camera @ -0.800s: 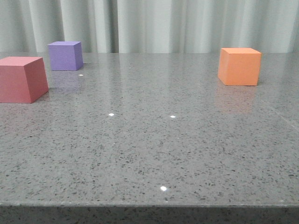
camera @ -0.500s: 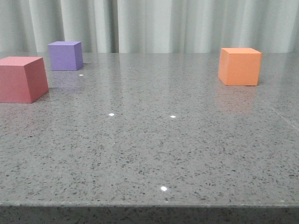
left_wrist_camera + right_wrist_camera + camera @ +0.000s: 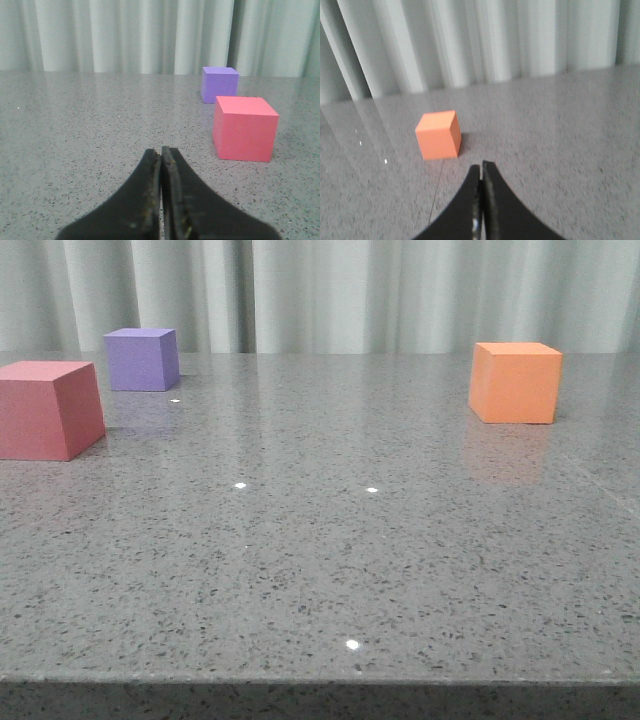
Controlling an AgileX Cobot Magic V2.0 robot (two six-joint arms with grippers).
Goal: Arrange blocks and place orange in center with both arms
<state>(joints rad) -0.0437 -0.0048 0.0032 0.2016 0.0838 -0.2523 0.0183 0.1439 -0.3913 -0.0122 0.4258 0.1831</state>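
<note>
In the front view the red-pink cube (image 3: 48, 408) sits at the left edge, the purple cube (image 3: 142, 359) behind it, and the orange cube (image 3: 515, 381) at the far right. No gripper shows in that view. In the left wrist view my left gripper (image 3: 161, 150) is shut and empty, short of the red-pink cube (image 3: 244, 128) and the purple cube (image 3: 219, 84). In the right wrist view my right gripper (image 3: 481, 165) is shut and empty, a little short of the orange cube (image 3: 438, 134).
All three cubes stand on a grey speckled stone table (image 3: 330, 550) whose front edge runs along the bottom of the front view. Pale pleated curtains (image 3: 330, 290) hang behind the table.
The cubes sit a pixel or two further right in the front view; otherwise nothing has visibly changed.
</note>
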